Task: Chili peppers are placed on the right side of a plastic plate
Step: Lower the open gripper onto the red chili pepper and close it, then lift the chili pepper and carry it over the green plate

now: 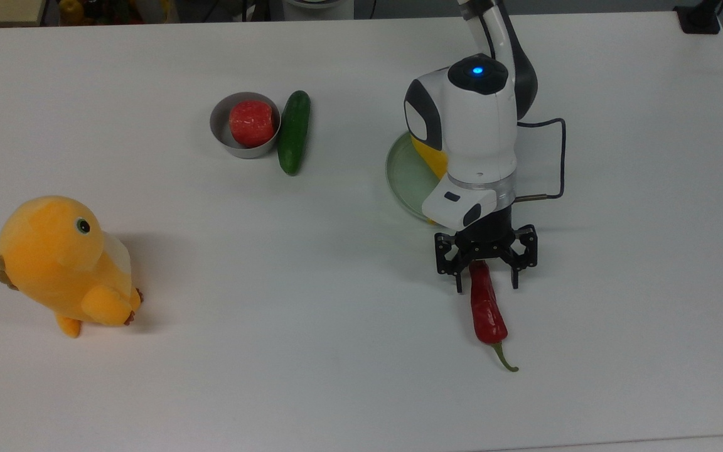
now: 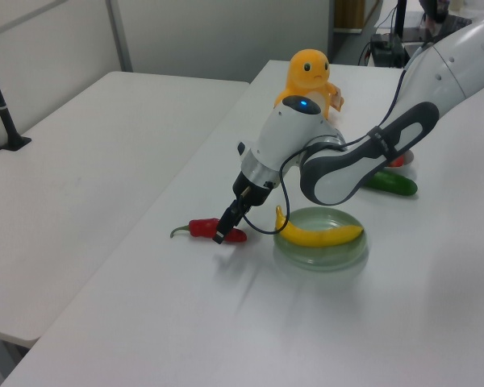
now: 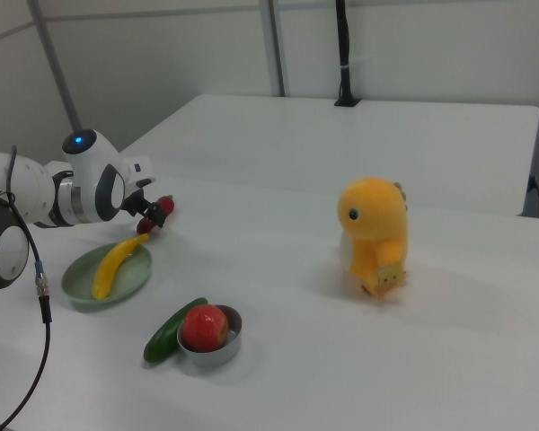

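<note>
Our gripper hangs spread wide astride the chili's blunt end, plastic plate just behind; we should sink lower and centre before pinching, or it rolls

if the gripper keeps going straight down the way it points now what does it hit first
The chili pepper. The gripper is open, with its fingers either side of the chili's blunt end in the top view. The white table lies right beneath. The remaining gap is hard to judge.
</note>
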You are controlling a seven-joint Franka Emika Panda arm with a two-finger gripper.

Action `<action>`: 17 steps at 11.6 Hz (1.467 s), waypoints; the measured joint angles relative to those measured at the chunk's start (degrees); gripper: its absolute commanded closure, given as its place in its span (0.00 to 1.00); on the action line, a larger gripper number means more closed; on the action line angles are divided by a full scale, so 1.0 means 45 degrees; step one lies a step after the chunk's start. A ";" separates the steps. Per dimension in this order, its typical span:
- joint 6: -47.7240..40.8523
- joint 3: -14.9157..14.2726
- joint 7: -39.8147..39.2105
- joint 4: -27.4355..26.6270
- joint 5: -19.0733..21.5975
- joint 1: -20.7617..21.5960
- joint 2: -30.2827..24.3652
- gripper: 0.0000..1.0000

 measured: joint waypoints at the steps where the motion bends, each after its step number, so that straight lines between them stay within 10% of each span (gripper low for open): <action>1: 0.0001 0.0000 0.0000 0.0000 -0.0050 0.0003 0.0012 0.75; 3: 0.0001 0.0000 0.0000 0.0000 -0.0167 0.0005 0.0016 0.94; 10: 0.0008 -0.0002 0.0001 -0.0240 -0.0303 -0.0172 -0.0508 0.98; 17: -0.2788 -0.0005 -0.0230 -0.5650 -0.0303 -0.0765 -0.6417 0.98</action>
